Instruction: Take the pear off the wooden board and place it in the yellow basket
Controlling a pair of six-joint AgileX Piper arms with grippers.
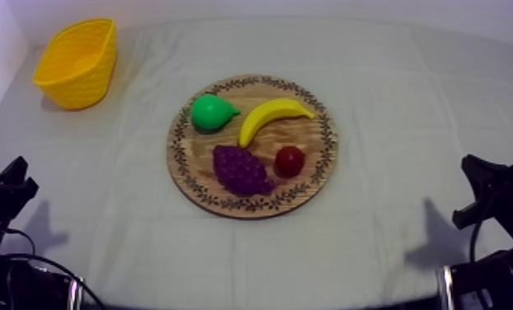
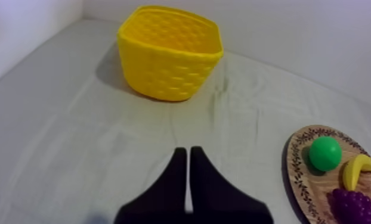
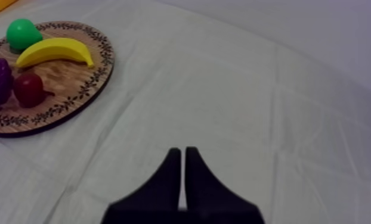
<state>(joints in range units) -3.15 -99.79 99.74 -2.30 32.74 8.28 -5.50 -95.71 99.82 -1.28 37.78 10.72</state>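
**On the worktop: both tools closed, pear on the board**

At the near edge of the worktop (image 1: 392, 124), the two arms sit low, one at each side. The left tool (image 2: 188, 154) is closed on nothing: its two black fingers lie together as a narrow wedge above the grey-white cloth (image 2: 74, 149). The right tool (image 3: 182, 154) is in the same condition, fingers together, with nothing gripped, over bare cloth. Both tools are well apart from the fruit.

Farther in, at the middle of the worktop, lies the round wooden board (image 1: 195, 157) with its patterned rim. It carries four items:

1. The bunch of grapes (image 1: 241, 170), purple, on the near part of the board.
2. The small red fruit (image 1: 289, 161), just to the right of the grapes.
3. The banana (image 1: 272, 115), yellow, on the far part, curving across toward the right.
4. The pear (image 1: 210, 113), green, on the far left part, its narrow end pointing at the banana and close to it.

Farthest off, at the far left corner of the worktop, stands the yellow basket (image 1: 87, 82). It is upright, with its opening upward, and well apart from the board. The pear lies on the side of the board nearest the basket.
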